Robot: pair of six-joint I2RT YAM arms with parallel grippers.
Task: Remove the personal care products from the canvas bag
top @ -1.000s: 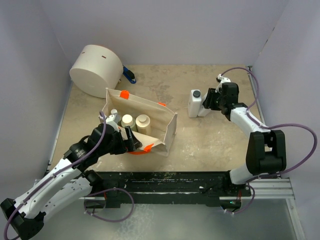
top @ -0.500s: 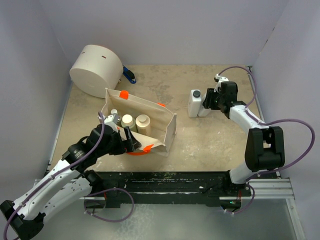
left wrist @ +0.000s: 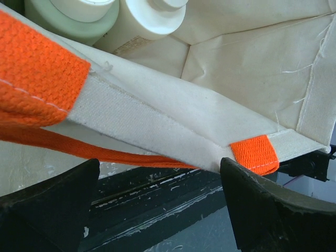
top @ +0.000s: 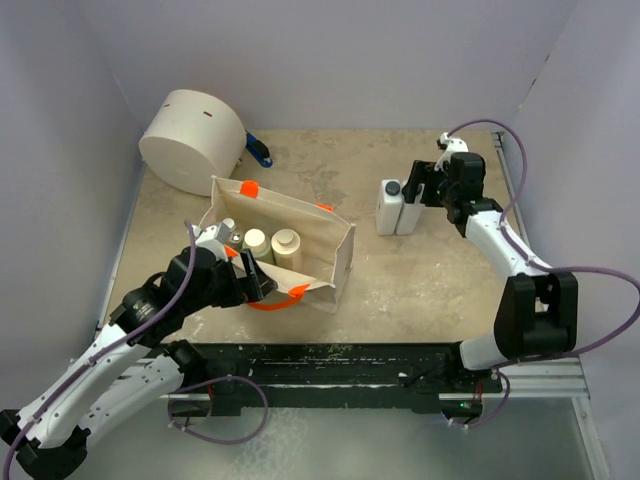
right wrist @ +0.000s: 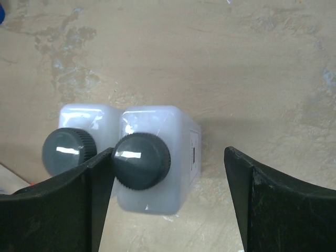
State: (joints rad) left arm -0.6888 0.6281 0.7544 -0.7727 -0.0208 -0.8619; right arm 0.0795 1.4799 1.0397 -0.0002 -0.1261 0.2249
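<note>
Right wrist view: your right tool (right wrist: 168, 157) is spread over 2 touching white bottles (right wrist: 157, 123); your left tool (left wrist: 160, 168) is spread at the canvas bag (left wrist: 157, 113) rim.

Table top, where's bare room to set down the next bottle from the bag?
Widest bare patch: the tan table in front of the two white square dark-capped bottles, right of the cream canvas bag. A smaller one behind the bag, between the blue handle and the bottles. Crowded: the left, where the large cream cylinder sits close to the bag.
</note>
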